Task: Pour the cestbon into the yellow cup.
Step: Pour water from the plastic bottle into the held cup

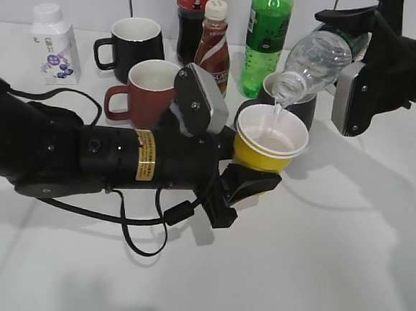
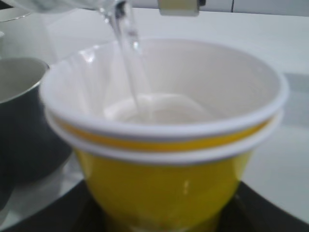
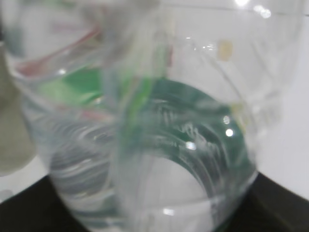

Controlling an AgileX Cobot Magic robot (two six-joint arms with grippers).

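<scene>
My left gripper (image 1: 253, 175) is shut on the yellow cup (image 1: 269, 141) and holds it above the table; in the left wrist view the cup (image 2: 169, 179) fills the frame between dark jaws (image 2: 159, 222). My right gripper (image 1: 359, 63) is shut on the cestbon (image 1: 318, 60), tilted with its open mouth down over the cup. A thin stream of water (image 2: 128, 58) runs into the cup, which holds some water. In the right wrist view the clear bottle (image 3: 145, 145) fills the frame; its green label shows through.
Behind the cup stand a dark mug (image 1: 302, 109), a red mug (image 1: 145, 89), a black mug (image 1: 134, 45), a brown sauce bottle (image 1: 213, 48), a tall green soda bottle (image 1: 266, 37), a dark cola bottle (image 1: 192, 14) and a white jar (image 1: 54, 46).
</scene>
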